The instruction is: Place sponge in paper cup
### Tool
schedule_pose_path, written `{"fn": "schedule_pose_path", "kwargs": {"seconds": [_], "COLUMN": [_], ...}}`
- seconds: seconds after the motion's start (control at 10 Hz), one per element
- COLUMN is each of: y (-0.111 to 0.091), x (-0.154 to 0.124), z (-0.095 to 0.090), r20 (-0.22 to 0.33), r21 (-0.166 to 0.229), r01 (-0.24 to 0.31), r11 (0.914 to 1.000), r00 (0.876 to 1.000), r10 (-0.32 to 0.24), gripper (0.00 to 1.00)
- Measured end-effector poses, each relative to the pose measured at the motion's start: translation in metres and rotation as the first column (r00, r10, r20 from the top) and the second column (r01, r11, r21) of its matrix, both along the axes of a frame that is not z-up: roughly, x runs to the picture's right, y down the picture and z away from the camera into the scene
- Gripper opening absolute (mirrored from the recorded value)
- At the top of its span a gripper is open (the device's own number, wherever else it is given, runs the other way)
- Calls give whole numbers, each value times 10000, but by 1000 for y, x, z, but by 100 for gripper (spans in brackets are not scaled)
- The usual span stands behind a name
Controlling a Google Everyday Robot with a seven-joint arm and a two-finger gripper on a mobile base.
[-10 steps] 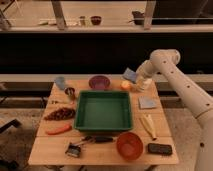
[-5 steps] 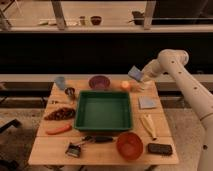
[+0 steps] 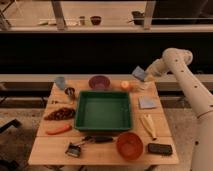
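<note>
Over the light wooden table (image 3: 50,152), my white arm (image 3: 192,87) has drifted right. My gripper (image 3: 145,76), not yet clamped on the small light-blue soft sponge (image 3: 138,73), is airborne, well apart from the pale blue paper cup (image 3: 60,82); a leftward carry likely remains.

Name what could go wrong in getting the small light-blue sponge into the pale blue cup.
The small light-blue sponge lies on the table at the right; the pale blue cup stands at the far left, so a long carry might shake it loose. The sponge looks nearly cup-wide and could tip it.
</note>
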State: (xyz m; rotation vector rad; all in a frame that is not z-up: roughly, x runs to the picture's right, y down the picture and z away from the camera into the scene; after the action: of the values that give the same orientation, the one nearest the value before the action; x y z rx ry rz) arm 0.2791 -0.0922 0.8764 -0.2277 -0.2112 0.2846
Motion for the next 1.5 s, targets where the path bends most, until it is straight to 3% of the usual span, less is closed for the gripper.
{"fn": "schedule_pose_path", "kwargs": {"seconds": [0.3, 1.1, 1.5], "y": [0, -7, -6], "x": [14, 40, 43], "z": [6, 24, 31], "r20": [45, -232, -274], "r21": [-155, -555, -822], "r01": [2, -347, -378], "r11": [9999, 9979, 9959], "r00": [10000, 9992, 9990], "r10": [-1, 335, 356], "gripper": [21, 21, 27]}}
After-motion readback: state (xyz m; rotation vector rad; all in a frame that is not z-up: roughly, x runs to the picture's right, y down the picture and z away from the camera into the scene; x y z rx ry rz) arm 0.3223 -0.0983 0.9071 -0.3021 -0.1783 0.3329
